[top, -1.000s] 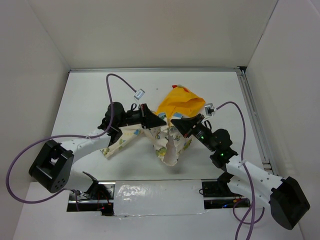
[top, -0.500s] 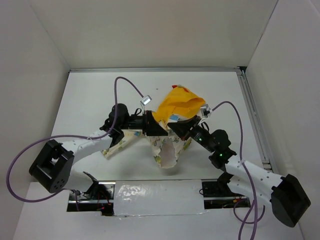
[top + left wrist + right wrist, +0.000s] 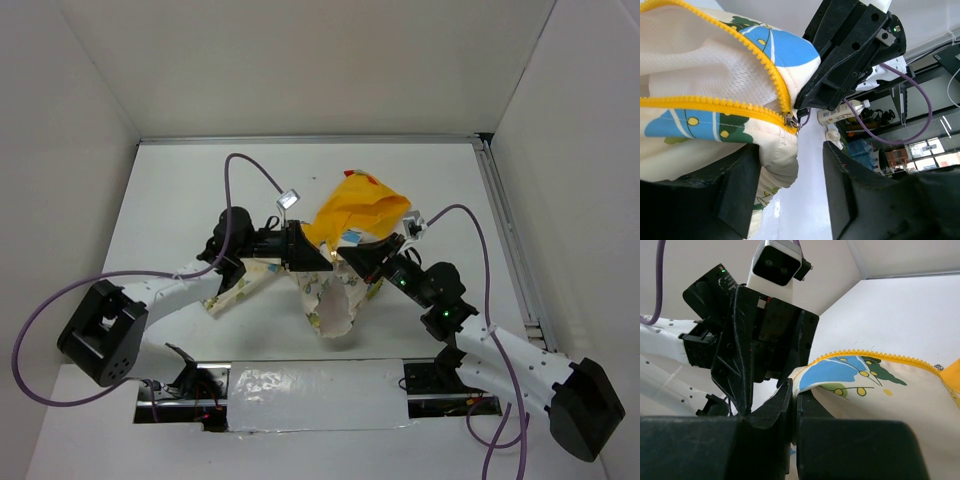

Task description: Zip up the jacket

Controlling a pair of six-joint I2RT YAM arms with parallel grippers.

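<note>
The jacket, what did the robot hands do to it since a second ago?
The left gripper shifted slightly and opened its jaws. The jacket's hanging front spread open wider. The right gripper stayed shut on the jacket; the orange hood stayed put.

A white table [image 3: 170, 200] sits between white walls [image 3: 300, 60], a metal rail [image 3: 508, 230] along its right edge.

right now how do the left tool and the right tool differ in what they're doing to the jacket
The left tool stands open, while the right tool is shut. The left tool grips nothing, with the jacket merely bulging into its gap, while the right tool pinches the jacket's edge by the zipper slider. Both sit close together at that same spot, facing each other.
</note>
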